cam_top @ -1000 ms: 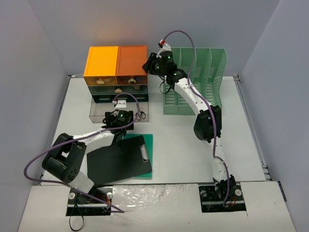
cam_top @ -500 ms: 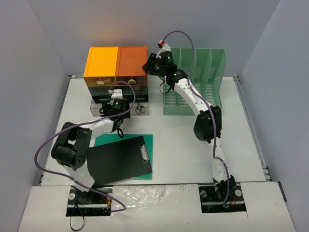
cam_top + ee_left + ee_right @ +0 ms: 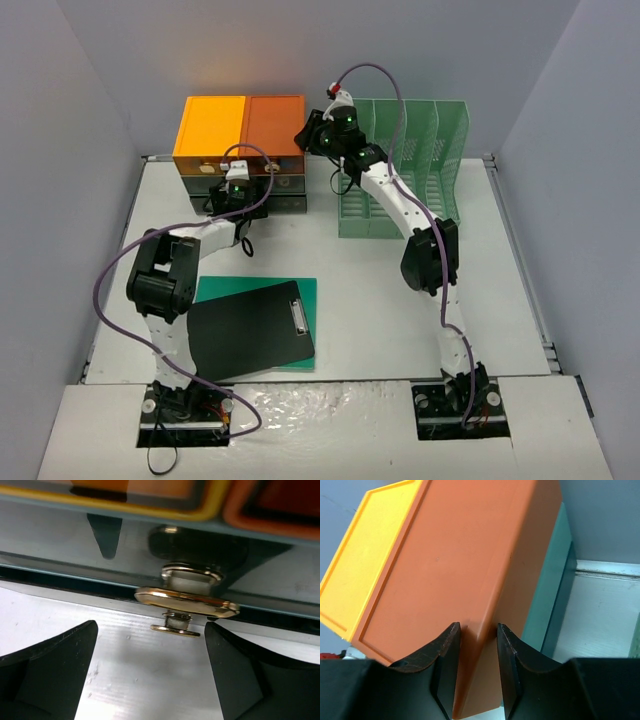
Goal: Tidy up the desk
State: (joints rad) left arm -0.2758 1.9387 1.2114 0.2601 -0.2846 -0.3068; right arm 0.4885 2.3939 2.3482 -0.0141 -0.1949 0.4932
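The desk point(image 3: 400, 330) is a white tabletop. The drawer unit point(image 3: 240, 125) with yellow and orange tops stands at its back left. My left gripper point(image 3: 237, 193) is open right at the unit's front. In the left wrist view its fingers point(image 3: 60, 655) stand apart on either side of a gold drawer handle point(image 3: 186, 602) without touching it. The left gripper point(image 3: 150, 640) holds nothing. My right gripper point(image 3: 308, 135) is shut on the right corner edge of the orange top point(image 3: 455, 555). Its jaws point(image 3: 477, 630) pinch that edge.
A green slotted file rack point(image 3: 410, 165) stands at the back, right of the drawer unit. A black clipboard point(image 3: 250, 335) lies on a green pad point(image 3: 300, 290) at the front left. Grey-lilac walls enclose the desk.
My left gripper moved back toward the drawer unit. The clear drawer with the scissors, which stood pulled out, is now pushed in. The right arm has not moved.
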